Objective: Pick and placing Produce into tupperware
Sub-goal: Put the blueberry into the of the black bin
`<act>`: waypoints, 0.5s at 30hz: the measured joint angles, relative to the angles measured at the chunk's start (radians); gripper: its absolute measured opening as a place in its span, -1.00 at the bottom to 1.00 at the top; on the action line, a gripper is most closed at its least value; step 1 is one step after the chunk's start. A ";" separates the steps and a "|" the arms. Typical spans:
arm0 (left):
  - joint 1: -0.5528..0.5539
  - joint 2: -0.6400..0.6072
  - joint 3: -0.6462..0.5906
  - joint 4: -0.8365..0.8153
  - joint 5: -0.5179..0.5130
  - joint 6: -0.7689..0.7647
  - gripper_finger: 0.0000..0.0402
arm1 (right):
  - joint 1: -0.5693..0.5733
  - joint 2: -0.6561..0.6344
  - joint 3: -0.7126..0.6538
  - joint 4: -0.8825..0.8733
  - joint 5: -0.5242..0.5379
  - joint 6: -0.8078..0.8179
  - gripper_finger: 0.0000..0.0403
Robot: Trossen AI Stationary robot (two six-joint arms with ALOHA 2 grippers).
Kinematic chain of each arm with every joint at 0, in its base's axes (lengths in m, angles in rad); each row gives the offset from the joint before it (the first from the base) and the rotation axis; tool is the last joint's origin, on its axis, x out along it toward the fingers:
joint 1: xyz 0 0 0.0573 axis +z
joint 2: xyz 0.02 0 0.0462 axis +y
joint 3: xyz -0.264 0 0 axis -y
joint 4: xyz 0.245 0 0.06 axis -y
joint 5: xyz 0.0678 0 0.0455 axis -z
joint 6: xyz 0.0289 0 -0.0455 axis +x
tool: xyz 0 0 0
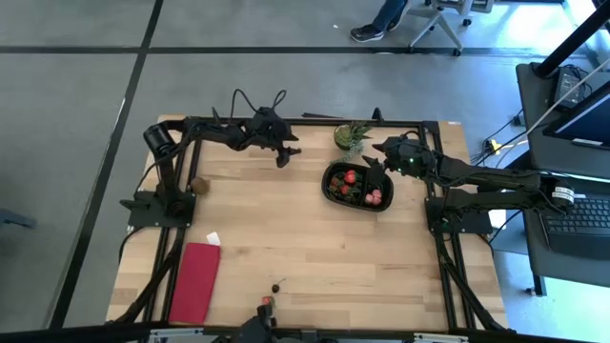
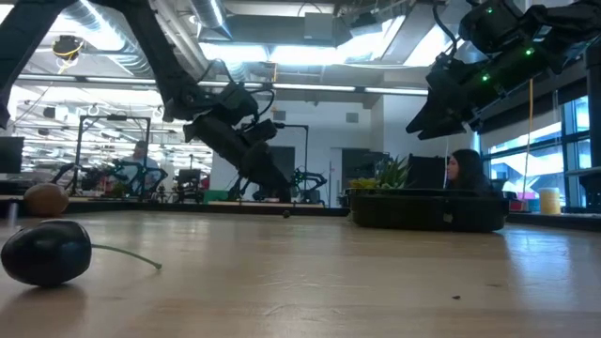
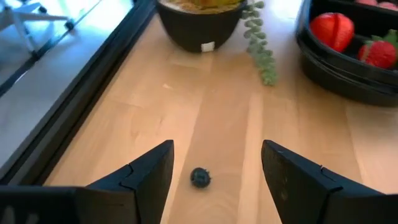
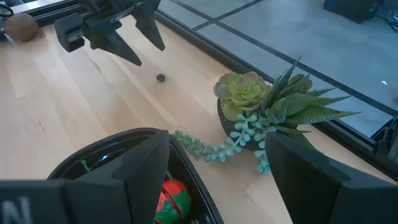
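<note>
Left end effector (image 3: pixel 214 171) hangs low over the counter (image 1: pixel 286 229) near its far edge, fingers apart, a small dark berry (image 3: pixel 199 178) lying loose on the wood between them and not yet gripped. Right end effector (image 4: pixel 221 168) is poised above the tupperware (image 1: pixel 358 185), fingers apart and empty. The tupperware already holds several red pieces; a potted plant (image 1: pixel 353 136) stands just beside it.

Risks, as judged: the berry is round and tiny, so an off-centre closure could squirt it sideways or roll it toward the counter edge. Excess descent could drive the fingertips into the wood. Transfer toward the tupperware may crowd the right arm.
</note>
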 joint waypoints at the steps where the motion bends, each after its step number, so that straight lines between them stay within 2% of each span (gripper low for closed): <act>1: 0.000 0.000 0.000 -0.003 0.012 0.013 0.16 | 0.000 0.000 0.000 0.000 0.000 0.000 0.33; 10: -0.005 0.065 0.001 -0.001 0.031 0.020 0.16 | 0.000 0.000 0.000 0.000 0.000 -0.003 0.33; 15: -0.013 0.082 0.004 0.080 -0.003 0.018 0.16 | 0.000 0.000 0.000 0.000 0.000 -0.003 0.33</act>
